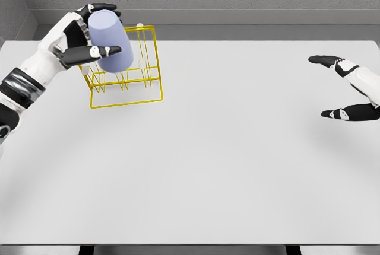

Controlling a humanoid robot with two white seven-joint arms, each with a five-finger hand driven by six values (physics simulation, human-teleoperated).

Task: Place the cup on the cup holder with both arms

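Left robot hand (89, 35) clamped on my lavender cup (110, 41) — held tilted above the yellow wire cup holder (126, 83) at worktop (237, 166) left | right robot hand (347, 89) spread, empty, well apart | carry done — seating left.

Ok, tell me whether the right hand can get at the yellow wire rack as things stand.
Probably not without a long reach: the right hand hangs open at the table's far right edge, and the yellow wire rack sits far left. Nothing lies between them; distance is the only obstacle.
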